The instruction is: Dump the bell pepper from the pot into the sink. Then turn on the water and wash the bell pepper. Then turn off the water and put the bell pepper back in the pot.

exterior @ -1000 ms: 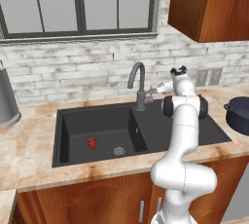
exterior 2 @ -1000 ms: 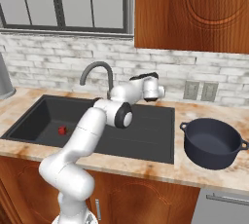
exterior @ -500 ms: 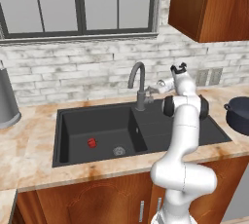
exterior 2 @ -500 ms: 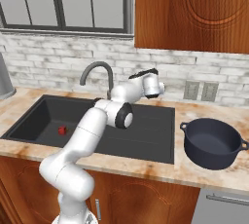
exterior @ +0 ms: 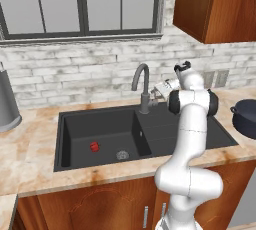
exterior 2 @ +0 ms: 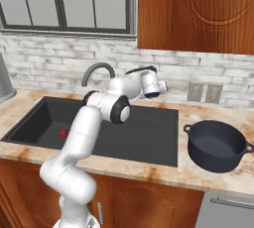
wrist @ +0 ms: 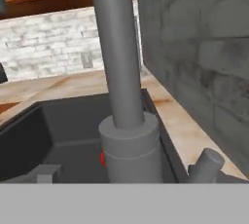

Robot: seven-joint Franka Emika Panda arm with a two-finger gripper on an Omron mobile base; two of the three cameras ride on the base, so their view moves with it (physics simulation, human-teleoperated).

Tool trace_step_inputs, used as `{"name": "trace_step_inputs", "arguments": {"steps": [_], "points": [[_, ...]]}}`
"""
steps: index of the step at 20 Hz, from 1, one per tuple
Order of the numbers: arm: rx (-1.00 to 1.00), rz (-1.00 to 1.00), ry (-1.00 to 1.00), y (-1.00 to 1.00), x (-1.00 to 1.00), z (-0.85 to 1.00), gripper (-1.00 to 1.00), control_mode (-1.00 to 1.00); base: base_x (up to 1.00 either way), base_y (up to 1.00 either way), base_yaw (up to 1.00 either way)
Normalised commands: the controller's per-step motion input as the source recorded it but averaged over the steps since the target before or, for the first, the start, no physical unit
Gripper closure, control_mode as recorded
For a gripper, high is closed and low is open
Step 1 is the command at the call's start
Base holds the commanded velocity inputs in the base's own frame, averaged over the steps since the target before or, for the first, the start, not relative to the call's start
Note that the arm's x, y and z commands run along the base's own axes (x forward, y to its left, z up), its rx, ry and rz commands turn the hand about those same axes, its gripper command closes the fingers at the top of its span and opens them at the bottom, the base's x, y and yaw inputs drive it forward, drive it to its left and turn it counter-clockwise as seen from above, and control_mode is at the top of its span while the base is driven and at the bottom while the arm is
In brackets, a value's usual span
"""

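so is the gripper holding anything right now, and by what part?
Nothing held. The open gripper sits beside the grey gooseneck faucet, near its small side lever; the tiny red bell pepper lies in the black sink.

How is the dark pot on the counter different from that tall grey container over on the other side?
The round, dark navy cooking pot is low and wide with small side handles; the tall grey metal container is narrow, with no handles visible. The pot stands on the counter at the sink's right, the container at its left. The pot's open mouth shows it empty; the container's top is cut off. Both stand upright on the marbled counter.
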Motion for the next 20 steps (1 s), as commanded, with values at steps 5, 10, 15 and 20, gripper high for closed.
{"name": "trace_step_inputs", "arguments": {"steps": [5,10,15,20], "points": [[-0.03,-0.17,-0.14,-0.08,-0.61,0.03,-1.0,-1.0,0.0,0.0,0.0],[0.0,-0.13,-0.08,-0.05,-0.17,0.0,-1.0,-1.0,0.0,0.0,0.0],[0.0,-0.08,-0.08,0.0,-0.04,0.13,-1.0,-1.0,0.0,0.0,0.0],[0.0,-0.05,-0.13,0.0,-0.09,0.45,-1.0,-1.0,0.0,0.0,0.0]]}}
